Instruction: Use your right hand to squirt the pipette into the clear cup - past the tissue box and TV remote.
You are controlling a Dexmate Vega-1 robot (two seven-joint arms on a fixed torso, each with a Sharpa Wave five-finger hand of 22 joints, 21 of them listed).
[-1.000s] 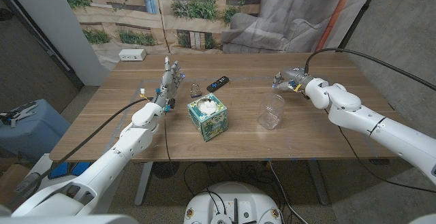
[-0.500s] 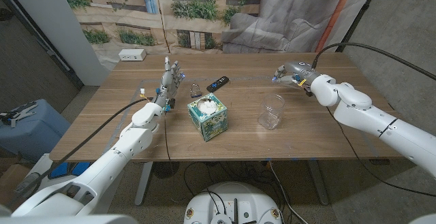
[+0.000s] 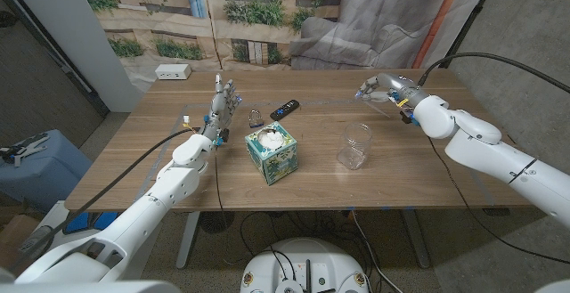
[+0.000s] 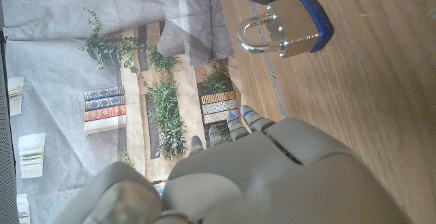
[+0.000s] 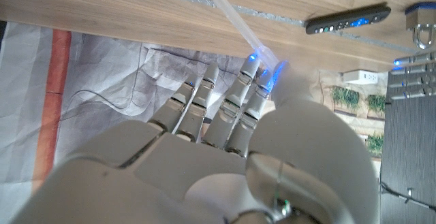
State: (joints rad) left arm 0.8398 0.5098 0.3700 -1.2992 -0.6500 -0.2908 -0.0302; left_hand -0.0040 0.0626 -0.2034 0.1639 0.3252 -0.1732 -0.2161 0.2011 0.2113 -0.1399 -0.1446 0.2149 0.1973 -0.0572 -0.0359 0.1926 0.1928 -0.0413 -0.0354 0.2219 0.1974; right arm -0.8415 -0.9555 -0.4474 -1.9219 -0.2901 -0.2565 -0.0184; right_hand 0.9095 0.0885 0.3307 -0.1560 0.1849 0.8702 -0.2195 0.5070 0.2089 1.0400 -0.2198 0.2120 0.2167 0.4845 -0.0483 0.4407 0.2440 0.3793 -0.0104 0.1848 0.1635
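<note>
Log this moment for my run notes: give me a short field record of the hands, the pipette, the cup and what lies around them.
right hand: raised over the table's far right, fingers pinching the pipette
left hand: fingers apart, holding nothing, near the padlock
clear cup: upright, nearer the robot than the right hand, apart from it
tissue box: left of the cup
TV remote: beyond the tissue box
squirt: not yet done
</note>
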